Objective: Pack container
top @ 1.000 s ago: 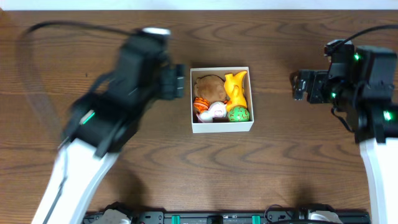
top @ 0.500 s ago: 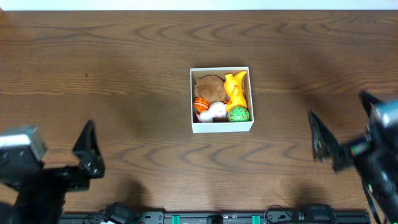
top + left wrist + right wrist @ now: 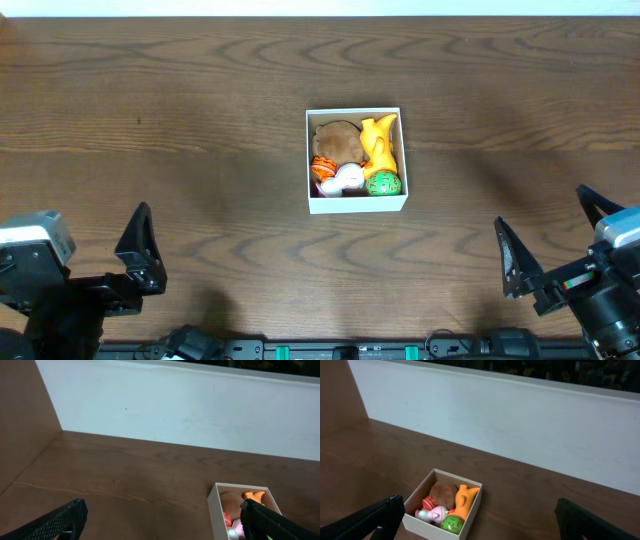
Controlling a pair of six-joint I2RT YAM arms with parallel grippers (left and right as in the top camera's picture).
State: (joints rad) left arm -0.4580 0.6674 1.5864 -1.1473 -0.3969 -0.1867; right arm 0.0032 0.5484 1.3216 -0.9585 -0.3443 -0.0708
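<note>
The container (image 3: 357, 205) is a small white-walled box at the table's middle. It holds a brown round toy (image 3: 338, 140), an orange toy (image 3: 380, 140), a green ball (image 3: 383, 184), a pink-and-white toy (image 3: 346, 180) and a striped orange toy (image 3: 322, 165). My left gripper (image 3: 120, 265) is open and empty at the near left edge, far from the box. My right gripper (image 3: 553, 238) is open and empty at the near right edge. The container shows in the left wrist view (image 3: 216, 505) beside my open left gripper (image 3: 160, 525). It also shows in the right wrist view (image 3: 427, 525) between the open fingers of my right gripper (image 3: 480, 522).
The brown wooden table (image 3: 200, 90) bears nothing else in view. A white wall (image 3: 520, 415) runs along its far edge. A wooden side panel (image 3: 20, 420) stands at the left.
Both arms have drawn back from beside the container to the table's near edge, left and right. The box and its toys have not moved.
</note>
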